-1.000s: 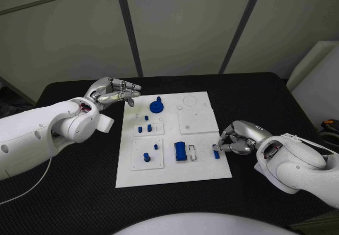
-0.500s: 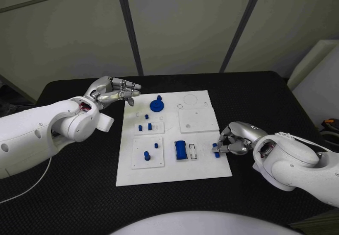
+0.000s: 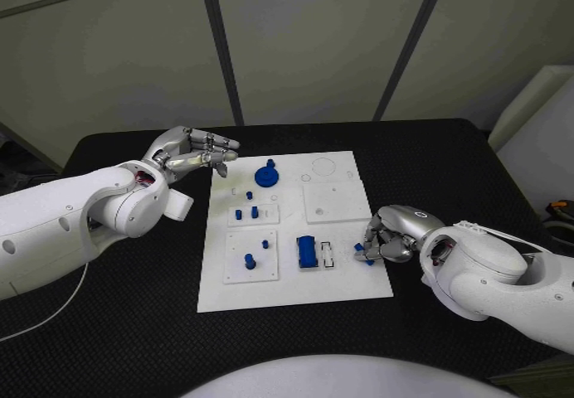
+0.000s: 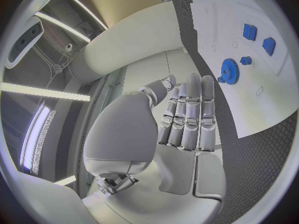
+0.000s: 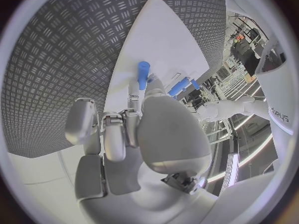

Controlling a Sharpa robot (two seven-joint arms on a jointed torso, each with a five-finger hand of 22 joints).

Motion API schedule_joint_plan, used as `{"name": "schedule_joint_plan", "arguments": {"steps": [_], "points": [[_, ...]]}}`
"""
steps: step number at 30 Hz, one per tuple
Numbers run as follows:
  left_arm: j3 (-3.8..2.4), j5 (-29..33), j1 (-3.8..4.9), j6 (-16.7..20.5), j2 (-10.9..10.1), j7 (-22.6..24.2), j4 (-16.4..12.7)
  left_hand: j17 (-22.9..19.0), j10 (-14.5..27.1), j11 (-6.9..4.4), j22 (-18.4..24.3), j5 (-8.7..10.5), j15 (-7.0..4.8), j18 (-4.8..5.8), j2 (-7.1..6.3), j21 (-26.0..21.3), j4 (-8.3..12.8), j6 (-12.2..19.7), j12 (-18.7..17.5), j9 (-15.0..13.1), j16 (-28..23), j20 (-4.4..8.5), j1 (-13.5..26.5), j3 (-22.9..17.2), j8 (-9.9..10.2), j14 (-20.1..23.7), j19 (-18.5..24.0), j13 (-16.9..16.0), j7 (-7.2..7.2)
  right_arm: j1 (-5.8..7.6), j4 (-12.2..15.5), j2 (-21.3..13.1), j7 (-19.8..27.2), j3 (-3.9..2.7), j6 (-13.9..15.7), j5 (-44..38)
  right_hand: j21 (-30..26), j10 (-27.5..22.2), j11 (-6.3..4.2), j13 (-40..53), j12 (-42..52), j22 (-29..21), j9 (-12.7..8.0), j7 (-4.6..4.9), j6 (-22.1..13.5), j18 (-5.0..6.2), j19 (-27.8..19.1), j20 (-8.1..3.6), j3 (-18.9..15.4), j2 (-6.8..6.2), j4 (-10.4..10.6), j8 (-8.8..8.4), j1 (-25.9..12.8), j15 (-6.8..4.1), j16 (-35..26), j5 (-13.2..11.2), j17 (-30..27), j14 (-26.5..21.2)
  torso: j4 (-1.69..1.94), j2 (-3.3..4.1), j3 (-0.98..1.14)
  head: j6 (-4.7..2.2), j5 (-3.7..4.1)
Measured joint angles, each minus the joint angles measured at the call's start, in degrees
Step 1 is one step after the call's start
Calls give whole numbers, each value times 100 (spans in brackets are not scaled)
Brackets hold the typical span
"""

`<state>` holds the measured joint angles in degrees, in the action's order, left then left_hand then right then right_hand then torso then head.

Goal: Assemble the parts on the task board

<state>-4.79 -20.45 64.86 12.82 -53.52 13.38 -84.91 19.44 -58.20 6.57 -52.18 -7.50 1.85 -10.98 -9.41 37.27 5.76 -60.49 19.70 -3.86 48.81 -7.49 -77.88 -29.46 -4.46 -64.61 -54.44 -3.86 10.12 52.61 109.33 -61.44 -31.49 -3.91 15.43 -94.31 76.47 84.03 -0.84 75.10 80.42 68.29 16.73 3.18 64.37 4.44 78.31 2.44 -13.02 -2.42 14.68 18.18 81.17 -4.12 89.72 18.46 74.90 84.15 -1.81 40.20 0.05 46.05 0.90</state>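
The head camera looks down from high up; both wrist cameras sit close behind their hands, all seeing the task board (image 3: 293, 236).

Even, soft overhead light; faint shadows; ceiling strip lights glare in left wrist view; fisheye bending at rims.

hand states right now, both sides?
Left hand: holds nothing, fingers extended, at the task board's far left corner.
Right hand: pinching a small blue part over the board's right edge.
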Motion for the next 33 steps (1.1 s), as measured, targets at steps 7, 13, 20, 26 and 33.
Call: {"name": "schedule_joint_plan", "arguments": {"steps": [7, 13, 20, 26, 33], "points": [[0, 0, -1, 0, -14, 0, -9, -4, 0, 0, 0, 0, 0, 0, 0, -9, 0, 0, 0, 0, 0, 0, 0, 0, 0, 0, 0, 0, 0, -12, 16, 90, -38, -4, -96, -284, 0, 0, 0, 21, -40, 0, 3, 13, 12, 0, 2, -2, 57, -23, -182, -6, 254, -19, 0, 233, 5, -21, -2, -1, -1, 13, -19], [0, 0, -1, 0, -32, 0, -20, -3, 0, 0, 1, 0, 0, 0, 0, -9, 0, 0, 0, 0, 0, 0, 0, 0, 0, 0, 0, 0, 0, -20, 50, 141, -79, -5, -113, -458, 0, -2, 0, 33, -65, 12, -6, -12, -16, 0, 23, -22, 418, -76, -357, -93, 442, -18, 0, 4, 4, -21, 1, -4, 0, 14, -42], [0, 0, -1, 1, -39, -1, -29, -3, 0, 0, 1, 0, 0, 0, 0, -9, 0, 0, 0, 0, 0, 0, 0, 0, 0, 0, 0, 0, 0, -35, 118, 140, -180, 7, -48, -459, 0, -9, -32, 33, -65, 72, -17, -47, 5, 0, 44, -44, 740, -79, -307, -117, 457, -40, 0, -84, 4, 1, 2, -7, 1, 1, -54], [-1, 0, -1, 1, -40, -1, -38, -2, 0, 0, 1, 0, 0, 0, 0, -9, 0, 0, 0, 0, 0, 0, 0, 0, 0, 0, 0, 0, 0, -37, 161, 137, -278, 8, 59, -114, 41, -9, -33, 33, -68, 151, 1, -50, -12, 0, 83, -83, 972, 4, -141, -130, 447, -61, 0, 100, 3, -20, 2, -7, -4, -7, -72], [-1, 0, -1, 2, -51, -3, -48, -2, 0, 0, 1, 0, 0, 0, 0, -9, 0, 0, 0, 0, 0, 0, 0, 0, 0, 0, 0, 0, 0, -44, 242, 158, -317, 18, 233, 485, 41, -9, -32, 23, -16, 186, 31, -35, -28, 0, 83, -83, 1190, 73, 58, -87, 378, -61, 0, 134, 3, -21, 7, -5, -5, -2, -103]]}}
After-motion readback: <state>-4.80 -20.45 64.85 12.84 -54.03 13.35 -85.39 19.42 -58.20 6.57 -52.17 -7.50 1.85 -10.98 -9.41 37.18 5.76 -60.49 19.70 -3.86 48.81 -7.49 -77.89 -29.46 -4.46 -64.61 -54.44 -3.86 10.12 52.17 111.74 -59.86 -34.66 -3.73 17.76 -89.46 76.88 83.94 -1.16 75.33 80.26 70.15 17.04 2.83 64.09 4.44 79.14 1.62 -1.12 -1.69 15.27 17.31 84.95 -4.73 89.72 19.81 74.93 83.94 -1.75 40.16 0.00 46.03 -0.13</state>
